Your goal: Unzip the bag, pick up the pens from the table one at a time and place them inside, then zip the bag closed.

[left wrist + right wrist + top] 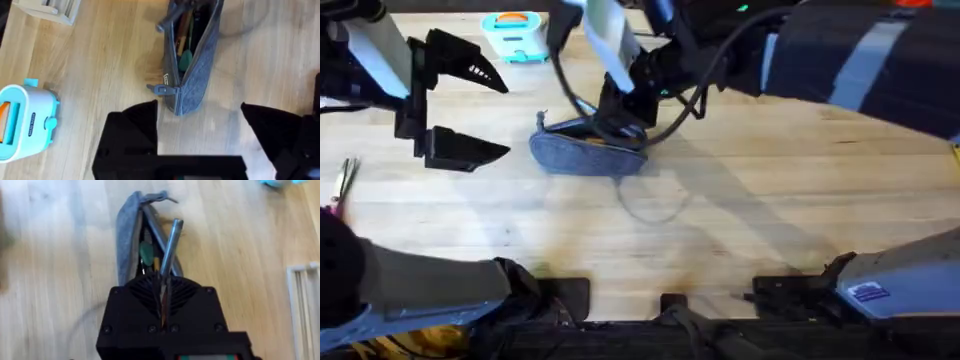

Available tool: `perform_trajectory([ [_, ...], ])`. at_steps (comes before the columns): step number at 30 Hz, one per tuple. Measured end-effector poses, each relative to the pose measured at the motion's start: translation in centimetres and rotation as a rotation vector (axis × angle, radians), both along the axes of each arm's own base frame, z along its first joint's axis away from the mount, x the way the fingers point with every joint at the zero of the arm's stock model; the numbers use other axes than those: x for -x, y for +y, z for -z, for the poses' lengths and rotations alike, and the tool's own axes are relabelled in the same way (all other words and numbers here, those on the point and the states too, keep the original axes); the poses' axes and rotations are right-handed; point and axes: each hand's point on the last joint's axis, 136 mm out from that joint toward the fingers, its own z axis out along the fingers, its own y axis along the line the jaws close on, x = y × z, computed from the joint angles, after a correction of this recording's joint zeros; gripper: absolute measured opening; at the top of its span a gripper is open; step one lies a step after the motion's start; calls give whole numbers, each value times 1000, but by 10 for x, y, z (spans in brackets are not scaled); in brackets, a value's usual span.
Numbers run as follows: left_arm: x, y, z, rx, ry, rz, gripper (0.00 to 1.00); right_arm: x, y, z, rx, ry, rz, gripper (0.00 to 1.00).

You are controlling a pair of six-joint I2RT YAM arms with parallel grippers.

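The blue-grey bag (582,152) lies unzipped on the table (770,200), left of centre. In the left wrist view the bag's (200,70) mouth gapes, with green and orange sticks inside and the metal zipper pull (160,90) at its near end. My right gripper (164,287) is shut on a silver pen (173,237), whose tip points into the open bag (126,240). Seen from overhead, the right gripper (618,112) hovers right over the bag. My left gripper (488,110) stands open and holds nothing, just left of the bag; from its own wrist camera the left gripper (200,127) faces the zipper end.
A turquoise toy toaster (515,35) stands at the back, also seen as the toaster (25,122) in the left wrist view. Thin metal items (345,178) lie at the left edge. A black cable (650,205) loops over the bag.
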Motion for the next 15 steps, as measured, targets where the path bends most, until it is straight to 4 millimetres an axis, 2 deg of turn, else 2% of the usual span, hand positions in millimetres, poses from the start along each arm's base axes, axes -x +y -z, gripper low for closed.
perform_trajectory([
  [2,0,0,0,0,1,0,993,11,11,13,40,-54,-113,32],
  [4,0,0,0,0,1,0,993,12,13,18,51,-75,-145,31],
  [5,0,0,0,0,1,0,993,10,15,29,70,-82,-170,30],
  [9,0,0,0,1,1,0,993,9,15,55,110,-52,-188,31],
  [10,0,0,0,1,2,0,993,9,16,73,134,-28,-196,31],
  [13,1,-1,0,3,5,0,993,9,15,89,155,-2,-200,31],
  [15,2,-1,-1,6,11,0,993,9,15,91,155,0,-200,39],
])
